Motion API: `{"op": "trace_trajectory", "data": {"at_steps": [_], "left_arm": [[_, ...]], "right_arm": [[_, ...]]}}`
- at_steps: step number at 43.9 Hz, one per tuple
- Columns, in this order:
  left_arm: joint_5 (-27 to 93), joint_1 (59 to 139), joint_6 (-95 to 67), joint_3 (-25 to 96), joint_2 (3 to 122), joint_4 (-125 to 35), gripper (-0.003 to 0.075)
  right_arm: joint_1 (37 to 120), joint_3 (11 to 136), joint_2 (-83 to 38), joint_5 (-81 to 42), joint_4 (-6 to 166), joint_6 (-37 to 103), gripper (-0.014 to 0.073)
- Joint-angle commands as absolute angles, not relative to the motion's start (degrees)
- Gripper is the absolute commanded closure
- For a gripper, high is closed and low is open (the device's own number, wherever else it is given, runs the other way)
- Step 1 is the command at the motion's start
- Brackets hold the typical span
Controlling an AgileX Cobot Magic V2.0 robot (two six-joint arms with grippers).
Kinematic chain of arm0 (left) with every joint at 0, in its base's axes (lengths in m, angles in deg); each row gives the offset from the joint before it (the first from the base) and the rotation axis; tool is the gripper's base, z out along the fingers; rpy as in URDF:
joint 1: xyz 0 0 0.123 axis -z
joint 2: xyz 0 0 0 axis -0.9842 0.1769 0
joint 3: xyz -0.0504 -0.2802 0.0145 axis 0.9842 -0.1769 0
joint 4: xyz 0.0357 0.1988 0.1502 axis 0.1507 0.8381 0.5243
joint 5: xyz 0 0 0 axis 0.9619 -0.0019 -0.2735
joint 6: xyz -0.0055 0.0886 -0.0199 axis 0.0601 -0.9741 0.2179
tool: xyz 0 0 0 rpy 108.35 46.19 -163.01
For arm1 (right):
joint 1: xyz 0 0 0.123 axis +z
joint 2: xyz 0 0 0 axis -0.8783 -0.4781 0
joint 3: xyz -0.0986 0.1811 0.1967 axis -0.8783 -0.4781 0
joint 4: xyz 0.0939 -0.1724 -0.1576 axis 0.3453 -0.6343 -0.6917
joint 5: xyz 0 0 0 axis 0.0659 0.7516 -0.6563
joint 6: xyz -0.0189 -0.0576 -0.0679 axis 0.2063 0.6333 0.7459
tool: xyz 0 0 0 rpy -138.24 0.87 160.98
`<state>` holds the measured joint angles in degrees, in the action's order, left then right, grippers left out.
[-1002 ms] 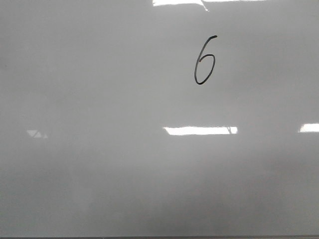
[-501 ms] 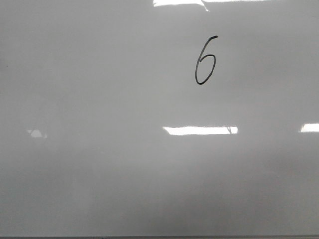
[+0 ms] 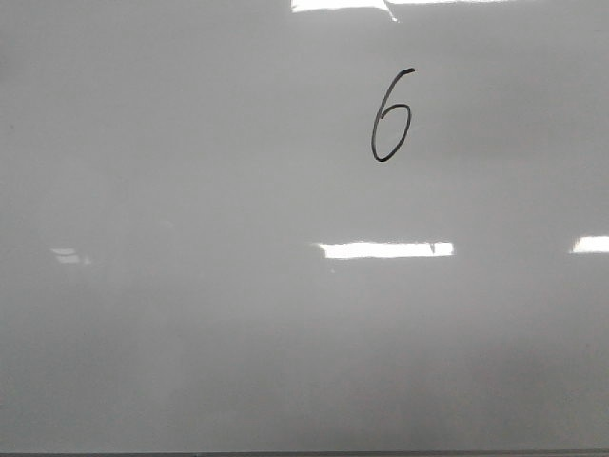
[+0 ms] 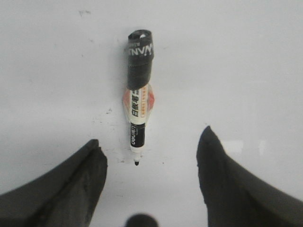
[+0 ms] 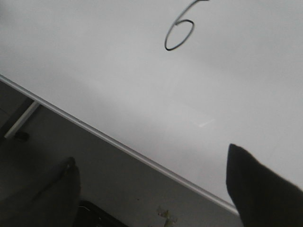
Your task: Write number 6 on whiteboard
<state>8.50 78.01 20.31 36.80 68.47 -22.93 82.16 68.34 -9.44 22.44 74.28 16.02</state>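
Note:
The whiteboard (image 3: 190, 333) fills the front view, and the black number 6 (image 3: 390, 116) stands on it at the upper right of centre. Neither gripper shows in that view. In the left wrist view a black-and-white marker (image 4: 137, 94) lies loose on the white surface, its uncapped tip pointing toward my left gripper (image 4: 150, 136), which is open and holds nothing. In the right wrist view my right gripper (image 5: 151, 153) is open and empty over the whiteboard's (image 5: 142, 85) near edge, with the number 6 (image 5: 180, 35) farther off.
Bright light reflections (image 3: 385, 249) lie across the board. The board's metal edge (image 5: 118, 146) runs slantwise through the right wrist view, with dark floor (image 5: 94, 184) beyond it and a pale support bar (image 5: 19, 120) beneath.
A faint reflection at the left of the board has changed shape and dimmed. The number 6 looks the same.

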Motion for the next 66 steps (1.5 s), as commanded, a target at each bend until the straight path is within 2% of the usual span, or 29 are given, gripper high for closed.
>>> {"op": "trace_trajectory", "data": {"at_steps": [1, 3, 4, 9, 20, 39, 41, 44, 52, 57, 59, 66], "left_arm": [[7.44, 79.05, 20.28, 38.9, 62.25, -23.16, 0.0302], [4.66, 79.17, 20.28, 38.69, 59.72, -23.16, 0.0302], [3.53, 79.47, 20.28, 38.46, 58.64, -23.27, 0.0302], [0.47, 79.75, 20.28, 36.83, 52.84, -24.67, 0.0302], [-0.91, 79.75, 20.28, 32.01, 42.45, -24.89, 0.0302], [-0.76, 79.75, 22.16, 29.13, 39.51, -25.15, 0.0315], [-0.63, 79.75, 22.16, 29.13, 39.51, -25.15, 0.0349], [-0.55, 79.75, 22.16, 29.13, 39.51, -25.15, 0.0427], [-0.55, 79.75, 22.16, 29.13, 39.51, -25.15, 0.064], [-0.55, 79.75, 22.16, 29.13, 39.51, -25.15, 0.0723], [-0.55, 79.75, 22.16, 29.13, 39.51, -25.15, 0.0741], [-0.4, 79.75, 22.16, 29.13, 39.51, -25.15, 0.0741]], "right_arm": [[81.8, 71.58, -8.64, 22.81, 68.7, 7.49, -0.005], [81.8, 71.64, -8.55, 22.81, 65.76, 5.38, -0.005], [81.8, 71.64, -8.55, 22.99, 64.37, 4.96, 0.0003], [81.8, 71.64, -8.36, 26.09, 59.45, 3.08, 0.0003], [81.86, 70.58, -6.66, 27.05, 61.97, 3.13, 0.0003], [81.86, 69.27, -4.68, 25.6, 62.0, 4.03, 0.0017], [81.86, 69.2, -4.68, 25.6, 62.0, 4.03, 0.005], [81.86, 69.2, -4.68, 25.6, 62.0, 4.03, 0.0144], [81.86, 69.2, -4.68, 25.6, 62.0, 4.03, 0.05], [81.86, 69.2, -4.68, 25.6, 62.0, 4.03, 0.0671], [81.86, 69.2, -4.68, 25.6, 62.0, 4.03, 0.0717], [81.86, 69.2, -4.68, 25.56, 62.0, 4.03, 0.0715]]}}
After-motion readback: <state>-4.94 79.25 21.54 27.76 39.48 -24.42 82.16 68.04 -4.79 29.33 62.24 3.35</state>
